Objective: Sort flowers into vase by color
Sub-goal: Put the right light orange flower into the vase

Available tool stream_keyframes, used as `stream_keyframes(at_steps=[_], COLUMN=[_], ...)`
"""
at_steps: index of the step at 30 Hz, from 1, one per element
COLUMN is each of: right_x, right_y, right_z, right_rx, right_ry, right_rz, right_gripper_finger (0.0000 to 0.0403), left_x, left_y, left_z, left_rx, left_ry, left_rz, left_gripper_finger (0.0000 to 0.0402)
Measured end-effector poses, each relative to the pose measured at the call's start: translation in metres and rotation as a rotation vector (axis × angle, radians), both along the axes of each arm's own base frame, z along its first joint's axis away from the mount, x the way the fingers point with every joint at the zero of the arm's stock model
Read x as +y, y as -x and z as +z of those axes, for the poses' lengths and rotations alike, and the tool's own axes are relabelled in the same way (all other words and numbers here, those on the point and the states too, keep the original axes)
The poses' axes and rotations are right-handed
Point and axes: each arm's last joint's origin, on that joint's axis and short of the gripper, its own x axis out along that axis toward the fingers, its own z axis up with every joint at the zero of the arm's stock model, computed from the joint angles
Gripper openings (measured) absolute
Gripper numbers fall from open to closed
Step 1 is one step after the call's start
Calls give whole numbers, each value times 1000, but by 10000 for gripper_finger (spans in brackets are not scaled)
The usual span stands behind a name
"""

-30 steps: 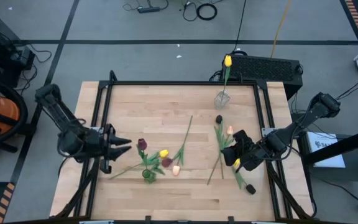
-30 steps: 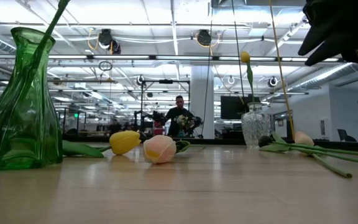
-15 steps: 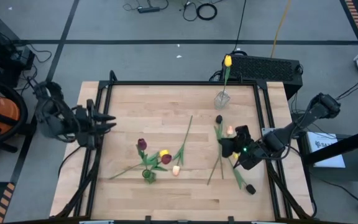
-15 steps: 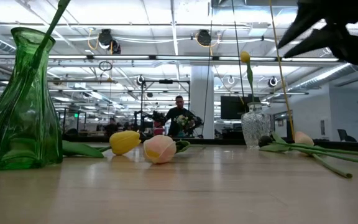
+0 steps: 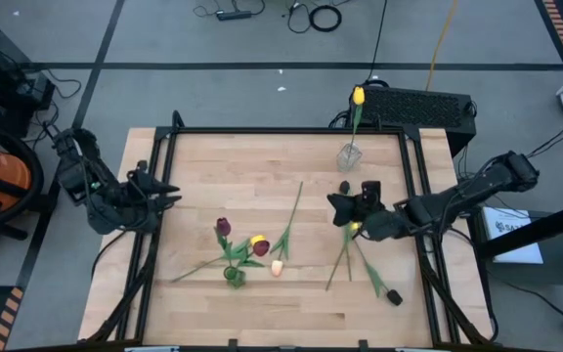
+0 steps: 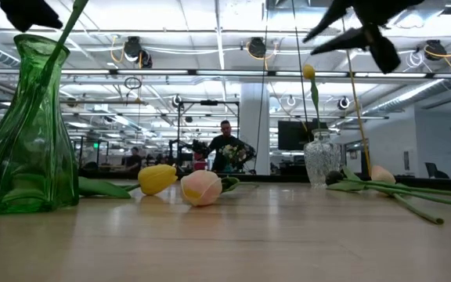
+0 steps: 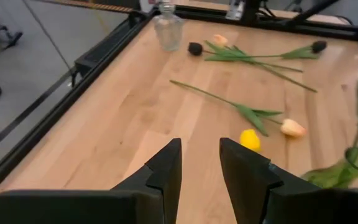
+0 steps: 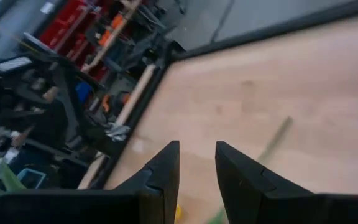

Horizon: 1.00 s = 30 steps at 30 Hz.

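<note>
Left hand (image 5: 164, 192): positioned at the left edge of the table (image 5: 252, 161), clear of all flowers. In the left wrist view its fingers (image 7: 166, 165) stand narrowly apart with nothing between them.

Right hand (image 5: 338, 205): raised above the right half of the table, over the loose stems there. In the right wrist view its fingers (image 8: 166, 163) show a narrow gap and hold a yellow tulip. In the low view it hangs well above the table surface.

Green vase (image 5: 234, 276): stands upright near the front centre of the table. It holds two dark red flowers (image 5: 223, 227). A yellow flower (image 5: 257, 240) lies just beside the vase, and a peach flower (image 5: 277, 267) lies near it. A long green stem (image 5: 291, 215) runs from this group toward the table centre.

Clear vase (image 5: 349, 156): stands upright at the back of the table, right of centre. It holds one yellow tulip (image 5: 359, 96).

Right group: several stems (image 5: 345, 254) lie crossed on the table beneath the right hand. A near-black head (image 5: 344, 187) lies at the back end of the group, and another dark head (image 5: 394, 297) lies at the front end. The held tulip's yellow head (image 5: 357, 228) shows just beside the hand.

A person (image 6: 225, 146) stands in the room beyond the table.
</note>
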Motion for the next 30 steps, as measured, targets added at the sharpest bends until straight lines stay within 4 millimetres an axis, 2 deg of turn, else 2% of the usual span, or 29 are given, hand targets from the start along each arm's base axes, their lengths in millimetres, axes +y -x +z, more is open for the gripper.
stream_keyframes(at_steps=[3, 9, 17, 23, 30], right_x=[-8, -23, -33, -35, -32], right_y=[-14, -45, -81, -91, -91], right_z=[10, 35, 61, 61, 39], right_rx=[-17, 63, 328, 546, 717], right_ry=[47, 72, -57, -229, -424], right_rz=[25, 42, 132, 124, 69], right_gripper_finger=[95, 95, 95, 95, 95], left_x=[5, 5, -11, -20, -20], left_y=[3, 2, -12, -18, -27], left_z=[-5, -24, -53, -72, -76], left_rx=[12, 39, -3, 26, -3], left_ry=[15, 17, 65, 132, 99], left_rz=[56, 76, 69, 25, 38], left_gripper_finger=[116, 116, 116, 116, 116])
